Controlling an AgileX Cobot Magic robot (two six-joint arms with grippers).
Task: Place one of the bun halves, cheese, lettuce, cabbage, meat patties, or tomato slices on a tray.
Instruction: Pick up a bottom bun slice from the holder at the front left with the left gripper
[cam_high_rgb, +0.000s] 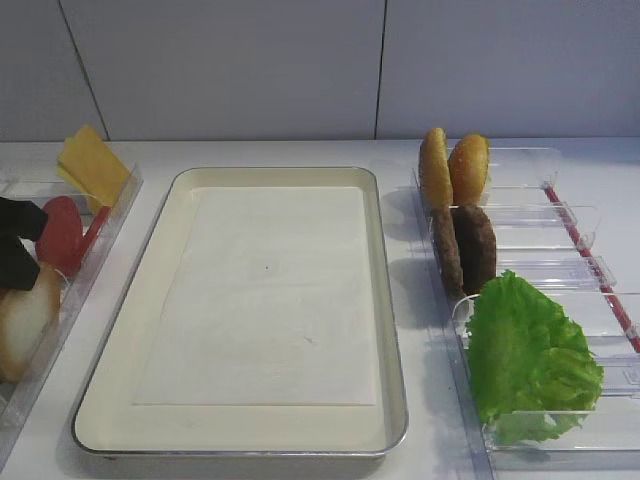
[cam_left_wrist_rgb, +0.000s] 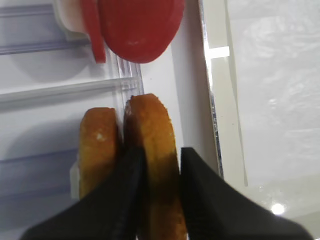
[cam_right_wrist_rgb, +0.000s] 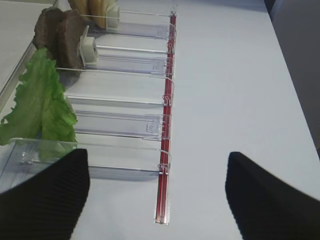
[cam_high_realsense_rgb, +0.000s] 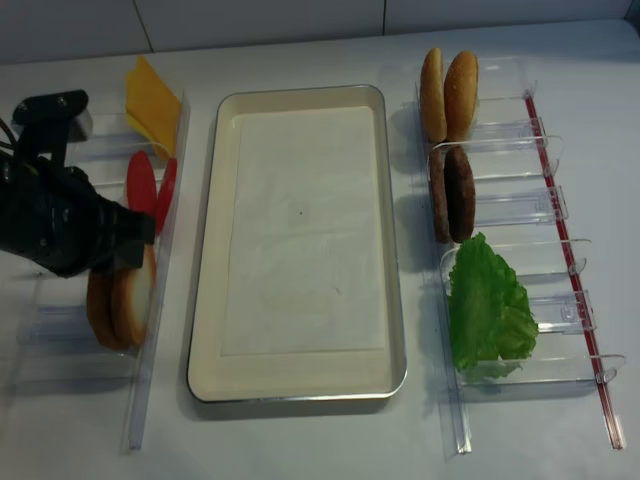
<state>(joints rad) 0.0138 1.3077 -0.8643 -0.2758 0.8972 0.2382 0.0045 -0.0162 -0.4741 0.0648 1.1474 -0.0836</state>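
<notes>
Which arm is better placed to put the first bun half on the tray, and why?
The left. Its hand is already closed on a bun half in the left holder, right beside the tray. The right hand hangs open in front of the right holder, holding nothing.

Smooth matte white bench (cam_high_rgb: 250, 150) fills the lower scene. Behind it, a pale grey panelled wall (cam_high_rgb: 230, 70) split by thin dark vertical seams. Lighting is soft, even, overhead; faint shadows. At the right wrist view's top right, a darker grey strip past the bench edge, unclear what.
</notes>
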